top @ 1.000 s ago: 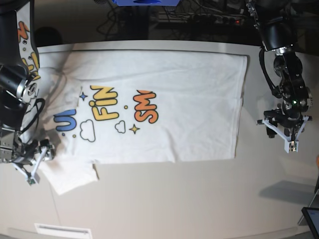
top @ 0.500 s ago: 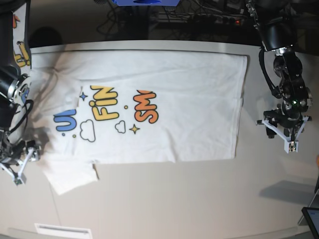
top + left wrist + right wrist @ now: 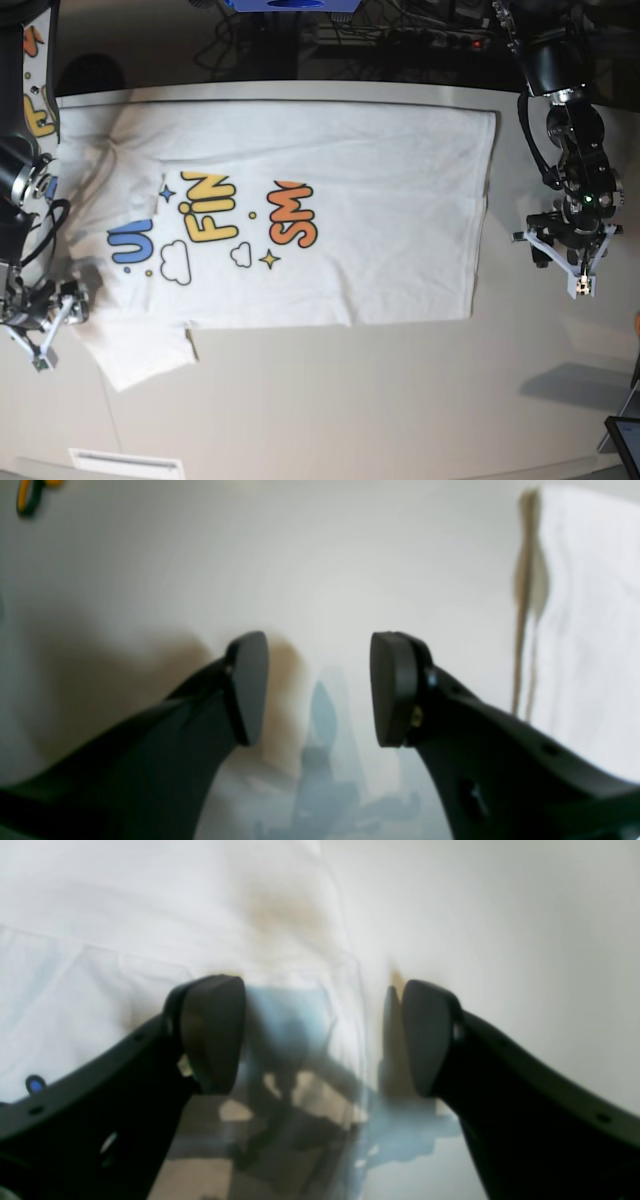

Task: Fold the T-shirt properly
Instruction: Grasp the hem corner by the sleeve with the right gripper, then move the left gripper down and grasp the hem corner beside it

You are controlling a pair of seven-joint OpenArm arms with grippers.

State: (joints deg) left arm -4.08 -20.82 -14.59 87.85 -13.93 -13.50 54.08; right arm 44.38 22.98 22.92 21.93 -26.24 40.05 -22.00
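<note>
We are partway through: the T-shirt (image 3: 300, 210) lies partly folded on the bench (image 3: 400, 400). Our right claw (image 3: 40, 335) and left claw (image 3: 572, 262) are open, empty; next, we judge, grasp the edges.

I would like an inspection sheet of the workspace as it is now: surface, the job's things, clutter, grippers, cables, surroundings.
Surface: pale table, bare in front of the shirt.
Job's things: T-shirt lies partly folded, print facing up, one sleeve sticking out toward the front edge; one side is folded over part of the print.
Clutter: an orange and dark object at the table's edge.
Grippers: left gripper open over bare table beside the shirt's hem; right gripper open at the sleeve edge, holding nothing.
Cables: black cables behind the table; a cable along each arm.
Surroundings: dark background; a dark screen corner at the lower edge.
</note>
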